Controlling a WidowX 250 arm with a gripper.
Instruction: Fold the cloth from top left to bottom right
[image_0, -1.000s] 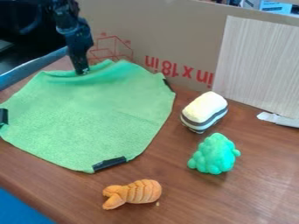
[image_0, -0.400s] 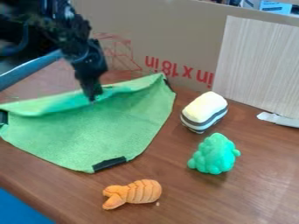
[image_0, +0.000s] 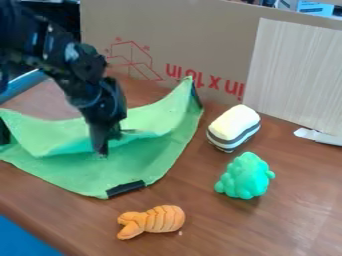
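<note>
My black gripper (image_0: 102, 152) is over the middle of the green cloth (image_0: 133, 170), its tip low and close to the fabric. The cloth's upper part is drawn down in a loose fold that sags around the gripper. Its left and right corners stand raised, and a black strip marks each of them. The near corner, with another black strip, lies flat on the table. How the fingers stand cannot be made out against the fabric.
Right of the cloth are a cream and grey striped toy (image_0: 234, 128) and a green lumpy toy (image_0: 245, 176). An orange toy (image_0: 152, 221) lies on the wooden table (image_0: 220, 230) below it. A cardboard wall (image_0: 167, 30) stands behind.
The gripper has come down from the cloth's far edge toward its near corner. That edge has moved with it, folding over, while the side corners have risen.
</note>
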